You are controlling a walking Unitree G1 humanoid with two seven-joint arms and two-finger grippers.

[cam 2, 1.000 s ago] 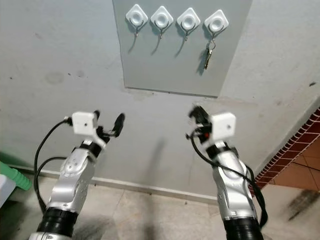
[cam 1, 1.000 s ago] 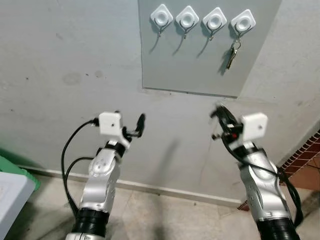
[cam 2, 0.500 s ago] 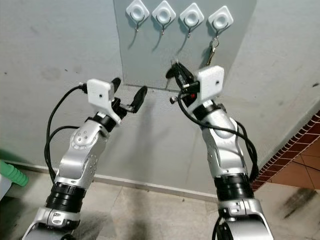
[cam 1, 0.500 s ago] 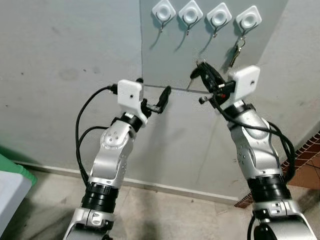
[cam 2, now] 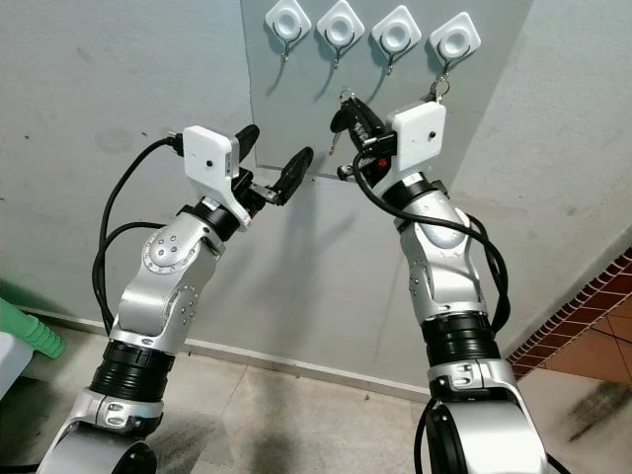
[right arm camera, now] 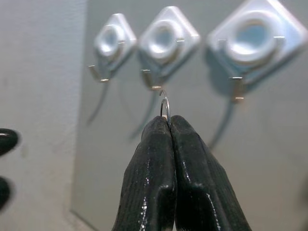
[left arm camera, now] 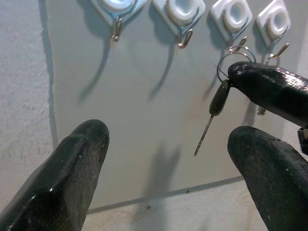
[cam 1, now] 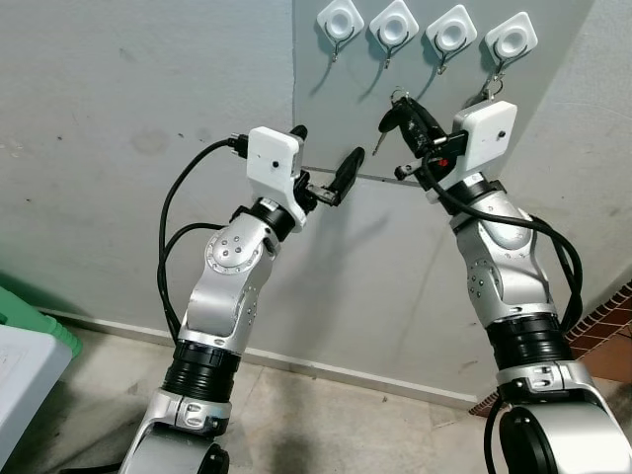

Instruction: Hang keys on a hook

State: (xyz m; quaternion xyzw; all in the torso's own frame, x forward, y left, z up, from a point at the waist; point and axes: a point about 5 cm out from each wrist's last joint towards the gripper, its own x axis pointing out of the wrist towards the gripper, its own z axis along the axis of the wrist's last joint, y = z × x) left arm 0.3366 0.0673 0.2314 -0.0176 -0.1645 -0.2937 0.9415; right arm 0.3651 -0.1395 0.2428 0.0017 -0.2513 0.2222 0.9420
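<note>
Nearest me, my left gripper (cam 1: 326, 163) stands idle, fingers spread, holding nothing. My right gripper (cam 1: 403, 117) is pinched together on the thin wire ring (right arm camera: 165, 105) of the dark-headed key (left arm camera: 217, 98), which hangs beneath the fingertips, just short of the grey wall panel (cam 1: 326, 109). I judge the approach step in hand: the ring sits below the second of four white diamond-shaped hooks (right arm camera: 165, 38), so next comes a lift and threading. A white and green container is present at the lower left. The farthest-right hook already carries keys (cam 1: 491, 87).
</note>
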